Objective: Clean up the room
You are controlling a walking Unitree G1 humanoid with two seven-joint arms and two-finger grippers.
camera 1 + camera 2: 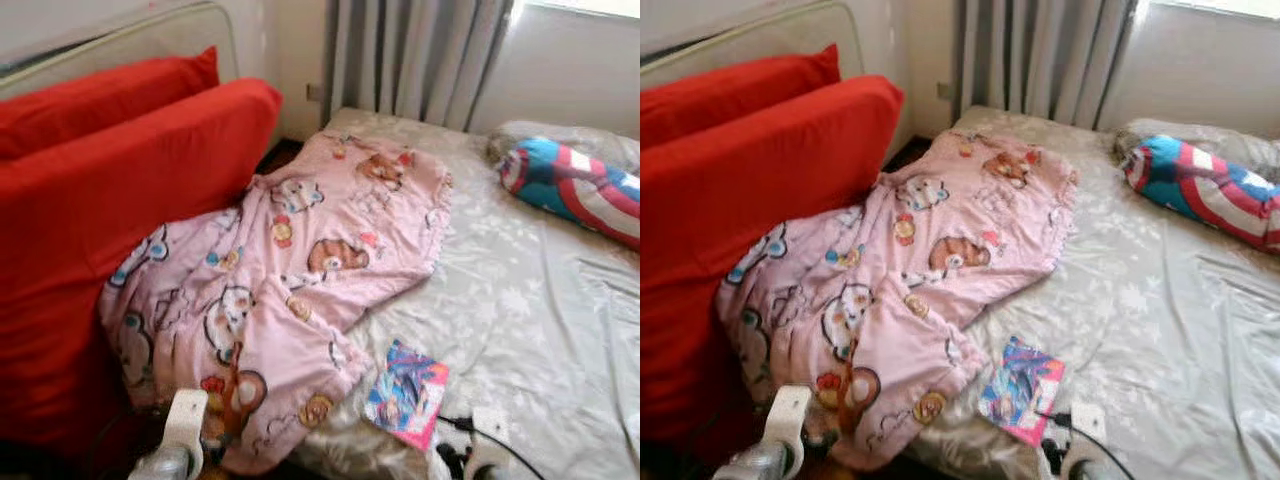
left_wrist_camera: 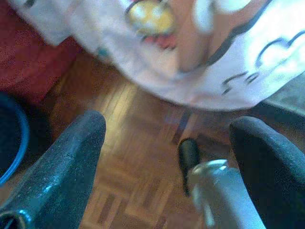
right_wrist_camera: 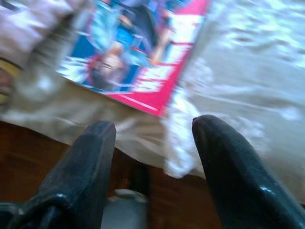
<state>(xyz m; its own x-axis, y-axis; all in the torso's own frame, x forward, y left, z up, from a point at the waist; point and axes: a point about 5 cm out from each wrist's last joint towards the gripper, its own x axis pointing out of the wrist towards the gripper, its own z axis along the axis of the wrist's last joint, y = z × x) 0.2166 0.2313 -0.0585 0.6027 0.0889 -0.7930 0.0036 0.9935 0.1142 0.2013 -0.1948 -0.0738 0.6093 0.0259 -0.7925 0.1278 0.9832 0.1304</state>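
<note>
A pink cartoon-print blanket (image 1: 300,270) lies crumpled over the bed's near-left corner and hangs off the edge toward the floor. A pink and blue magazine (image 1: 408,393) rests on the sheet near the bed's front edge. My left gripper (image 2: 169,124) is open above the parquet floor, just short of the hanging blanket hem (image 2: 200,62). My right gripper (image 3: 153,123) is open at the bed's front edge, with the magazine (image 3: 138,52) a short way ahead of its fingertips. My left arm (image 1: 185,425) and right arm (image 1: 478,452) show at the bottom of the eye views.
A red sofa cushion (image 1: 110,230) stands against the bed on the left. A red, white and blue striped pillow (image 1: 570,185) lies at the far right of the grey sheet (image 1: 520,300). Grey curtains (image 1: 410,60) hang behind. A blue rim (image 2: 14,138) sits on the floor.
</note>
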